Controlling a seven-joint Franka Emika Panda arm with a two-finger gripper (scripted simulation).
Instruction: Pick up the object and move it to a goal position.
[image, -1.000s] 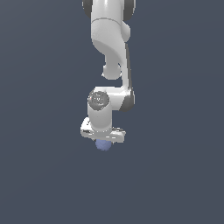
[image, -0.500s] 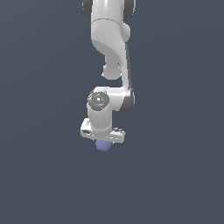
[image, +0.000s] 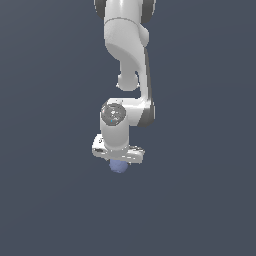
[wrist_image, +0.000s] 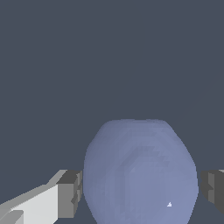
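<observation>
The object, a small periwinkle-blue ball (image: 118, 168), shows just under the white hand of the arm in the exterior view, its upper part hidden by the hand. My gripper (image: 118, 163) points straight down over it. In the wrist view the ball (wrist_image: 140, 175) fills the space between the two grey fingertips (wrist_image: 71, 194), and both pads rest against its sides. The gripper (wrist_image: 140, 194) is shut on the ball. No goal marker shows in either view.
The white arm (image: 127, 55) comes down from the exterior view's upper edge to the hand. Around it there is only a plain dark grey-blue surface (image: 200, 200), with no other objects, edges or containers in view.
</observation>
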